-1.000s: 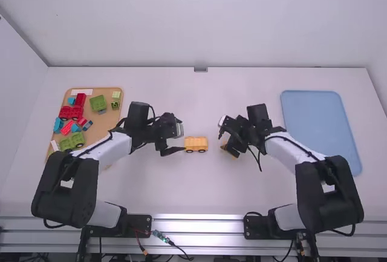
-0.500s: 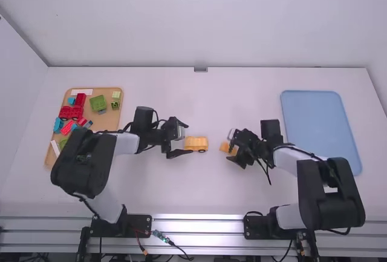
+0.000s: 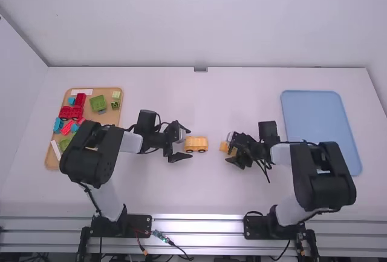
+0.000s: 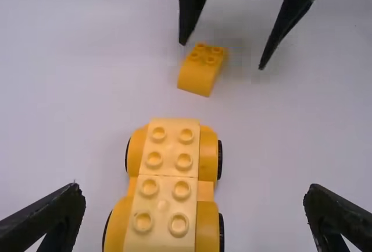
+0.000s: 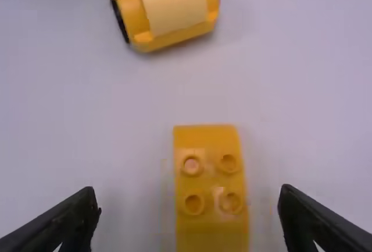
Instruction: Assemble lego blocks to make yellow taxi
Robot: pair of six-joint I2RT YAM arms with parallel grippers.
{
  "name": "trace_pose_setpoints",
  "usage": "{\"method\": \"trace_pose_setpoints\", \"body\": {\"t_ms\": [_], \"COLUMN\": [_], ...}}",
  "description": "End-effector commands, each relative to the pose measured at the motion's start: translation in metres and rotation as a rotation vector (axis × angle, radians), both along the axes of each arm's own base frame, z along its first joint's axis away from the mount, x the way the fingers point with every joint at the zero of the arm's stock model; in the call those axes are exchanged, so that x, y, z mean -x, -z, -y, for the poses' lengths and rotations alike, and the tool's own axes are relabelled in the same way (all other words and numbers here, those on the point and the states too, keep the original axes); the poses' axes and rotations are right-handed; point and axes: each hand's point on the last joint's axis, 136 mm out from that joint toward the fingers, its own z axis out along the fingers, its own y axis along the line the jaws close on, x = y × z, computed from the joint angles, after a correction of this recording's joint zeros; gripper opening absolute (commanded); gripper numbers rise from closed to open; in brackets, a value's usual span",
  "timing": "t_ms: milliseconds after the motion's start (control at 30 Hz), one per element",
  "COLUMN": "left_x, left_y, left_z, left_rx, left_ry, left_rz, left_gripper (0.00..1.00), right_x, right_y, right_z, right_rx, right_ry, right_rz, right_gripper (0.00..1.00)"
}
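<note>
L gripper (image 4: 193, 189) open wide at one end of the wheeled car (image 4: 168, 199) on the desk (image 3: 199, 195), prob. to steady it for the next pc. R gripper (image 5: 187, 197) also open, one finger per side of the studded block (image 5: 211, 182), prob. for a side pinch. Block's studs-up near car, so short carry; spare bricks (image 3: 71, 112) well apart, prob. n/a here.
</note>
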Motion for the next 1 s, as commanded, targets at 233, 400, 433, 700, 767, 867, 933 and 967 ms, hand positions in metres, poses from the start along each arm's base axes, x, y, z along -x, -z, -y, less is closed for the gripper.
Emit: {"method": "trace_pose_setpoints", "body": {"t_ms": [233,400,433,700,767,867,933,967], "left_x": [-0.001,-0.002,-0.002,-0.001,-0.001,-0.004,-0.005,-0.004], "left_y": [-0.004,-0.004,-0.004,-0.004,-0.003,0.003,0.004,0.006], "left_z": [0.004,0.002,0.002,0.002,0.003,0.003,0.004,0.007], "left_rx": [0.022,0.021,0.021,0.019,0.016,-0.014,-0.014,-0.013], "left_ry": [0.019,0.011,0.011,0.011,0.012,0.002,0.003,0.013], "left_rz": [0.0,-0.003,-0.004,-0.004,-0.003,0.01,0.017,0.022], "left_gripper": [0.99,0.99,0.99,0.99,0.99,0.99,0.99,0.99], "right_x": [-0.014,-0.017,-0.017,-0.016,-0.017,-0.017,-0.018,-0.02], "right_y": [-0.002,-0.001,-0.001,0.004,0.003,-0.001,-0.003,-0.006], "right_z": [-0.005,-0.006,-0.006,-0.01,-0.01,-0.011,-0.012,-0.012], "right_rx": [-0.051,-0.054,-0.054,-0.041,-0.047,-0.05,-0.048,-0.048], "right_ry": [-0.01,-0.01,-0.013,-0.022,-0.015,-0.032,-0.032,-0.032], "right_rz": [-0.011,-0.017,-0.017,-0.03,-0.041,-0.051,-0.063,-0.07], "right_gripper": [0.52,0.4,0.36,0.17,0.14,0.14,0.13,0.13]}}
